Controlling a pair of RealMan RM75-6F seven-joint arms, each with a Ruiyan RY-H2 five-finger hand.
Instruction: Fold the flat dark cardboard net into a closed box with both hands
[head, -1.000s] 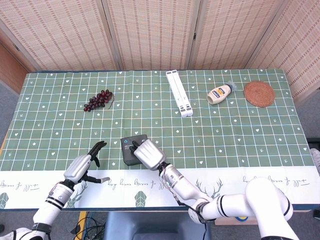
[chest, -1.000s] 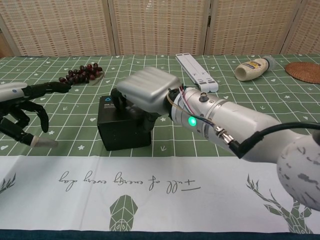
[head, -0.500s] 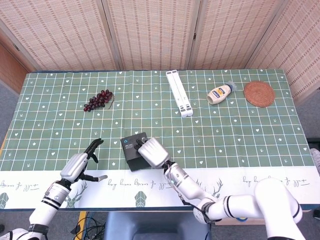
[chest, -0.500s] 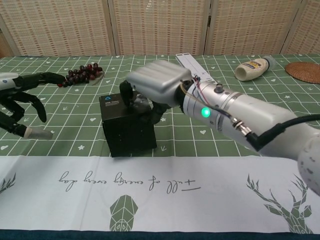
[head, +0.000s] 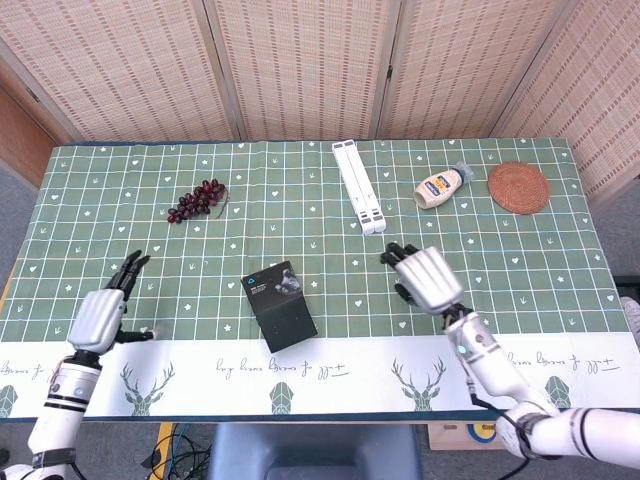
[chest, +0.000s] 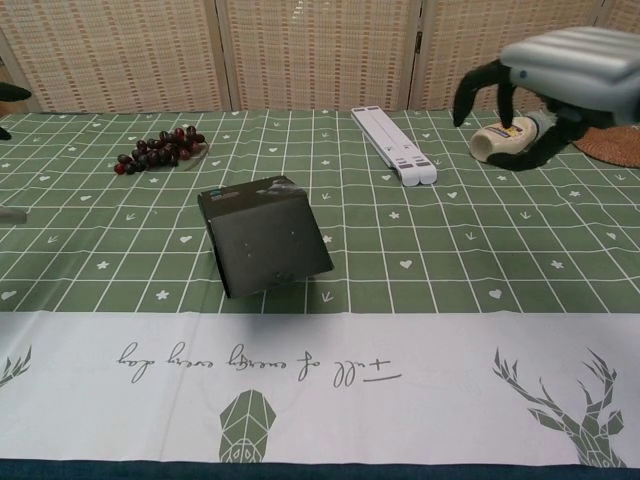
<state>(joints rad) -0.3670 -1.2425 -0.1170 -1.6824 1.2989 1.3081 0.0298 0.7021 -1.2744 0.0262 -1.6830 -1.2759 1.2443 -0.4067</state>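
Note:
The dark cardboard box (head: 279, 304) stands alone on the green checked tablecloth, tilted back, with a small blue mark on its top; the chest view shows its dark front face (chest: 266, 246). My right hand (head: 425, 279) hovers well to the right of it, fingers curled down and apart, holding nothing; in the chest view it hangs at the upper right (chest: 560, 70). My left hand (head: 100, 315) is far to the left near the table's front-left edge, fingers spread and empty. Neither hand touches the box.
A bunch of dark grapes (head: 196, 200) lies at the back left. A white folding stand (head: 358, 186) lies at the back centre. A squeeze bottle (head: 439, 186) and a round woven coaster (head: 518, 187) sit at the back right. A white printed strip (chest: 320, 385) runs along the front edge.
My right hand has let go of the box and swung away to the right. The left hand has drawn back to the left. The box now stands free, turned and tilted.

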